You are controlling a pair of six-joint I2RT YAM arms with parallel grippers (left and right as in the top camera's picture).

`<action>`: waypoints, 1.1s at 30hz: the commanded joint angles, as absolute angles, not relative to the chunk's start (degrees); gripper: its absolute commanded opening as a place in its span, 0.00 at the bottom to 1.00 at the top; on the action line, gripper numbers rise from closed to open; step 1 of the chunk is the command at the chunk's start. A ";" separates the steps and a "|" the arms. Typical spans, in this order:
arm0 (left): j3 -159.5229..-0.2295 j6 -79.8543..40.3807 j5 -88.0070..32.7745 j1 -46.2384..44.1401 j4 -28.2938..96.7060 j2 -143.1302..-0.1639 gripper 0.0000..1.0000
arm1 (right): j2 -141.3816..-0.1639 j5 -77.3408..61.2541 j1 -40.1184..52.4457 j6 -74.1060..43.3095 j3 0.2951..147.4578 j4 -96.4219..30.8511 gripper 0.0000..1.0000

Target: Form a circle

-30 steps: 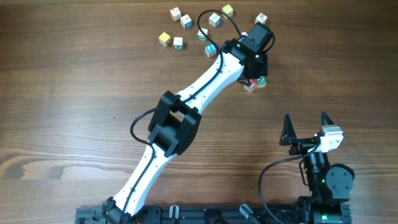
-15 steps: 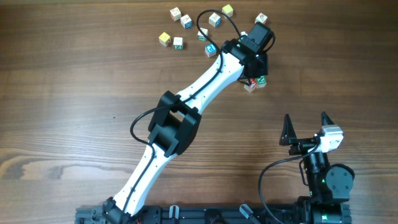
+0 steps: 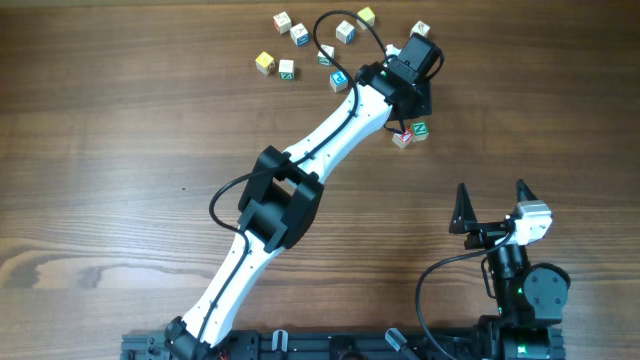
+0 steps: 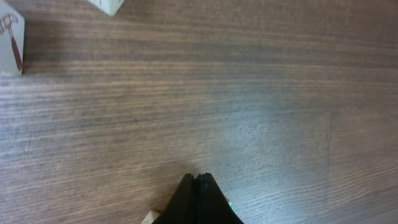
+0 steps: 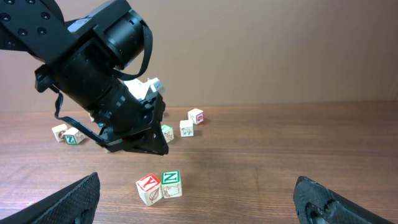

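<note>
Overhead: cube pair [image 3: 418, 130] sits touching, centre-right, just near of L gripper [image 4: 199, 190] — its jaws pressed together, holding nothing. Other cubes [image 3: 299, 35] lie scattered far-centre, no ring yet; R gripper [image 3: 492, 192] spread wide, near-right — well apart.

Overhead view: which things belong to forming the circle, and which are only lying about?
Job in hand:
- red-print cube and green-print cube, touching side by side
- left gripper, shut, close by them

Lying about:
- loose cubes, scattered farther up the table
- right gripper, open, apart
</note>
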State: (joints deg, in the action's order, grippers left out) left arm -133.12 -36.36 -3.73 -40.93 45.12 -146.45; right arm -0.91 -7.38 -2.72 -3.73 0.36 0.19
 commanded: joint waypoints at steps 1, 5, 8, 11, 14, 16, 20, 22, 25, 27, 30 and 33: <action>-132.31 -36.93 -2.28 -41.25 44.14 -147.87 0.04 | -0.64 -6.42 -2.96 -3.14 0.30 0.34 1.00; -132.31 -36.95 -2.28 -41.32 44.40 -147.94 0.04 | -0.64 -6.42 -2.96 -3.16 0.30 0.34 1.00; -132.31 -38.87 -2.26 -41.43 46.17 -147.94 0.04 | -0.64 -6.39 -2.96 -3.16 0.30 0.34 1.00; -132.31 -39.53 -2.26 -41.54 47.66 -147.94 0.04 | -0.64 -6.42 -2.96 -3.16 0.30 0.34 1.00; -132.31 -39.55 -2.28 -41.54 48.18 -147.94 0.04 | -0.64 -6.39 -2.96 -3.14 0.30 0.34 1.00; -132.31 -39.57 -2.28 -41.78 48.69 -147.94 0.04 | -0.64 -6.42 -2.96 -3.14 0.30 0.34 1.00; -132.31 -39.55 -2.22 -42.68 48.62 -148.09 0.04 | -0.64 -6.42 -2.96 -3.16 0.30 0.34 1.00; -132.31 -39.55 -1.78 -43.05 48.66 -148.22 0.04 | -0.64 -6.42 -2.96 -3.14 0.30 0.34 1.00; -132.31 -39.55 -1.80 -43.20 48.69 -148.49 0.04 | -0.64 -6.42 -2.96 -3.14 0.30 0.34 1.00; -132.31 -39.53 -1.78 -43.20 48.69 -148.53 0.04 | -0.64 -6.42 -2.96 -3.16 0.30 0.34 1.00; -132.31 -39.53 -0.05 -43.18 48.69 -148.53 0.04 | -0.64 -6.42 -2.96 -3.14 0.30 0.34 1.00; -132.31 -39.51 0.99 -43.18 48.66 -148.53 0.04 | -0.64 -6.42 -2.96 -3.14 0.30 0.34 1.00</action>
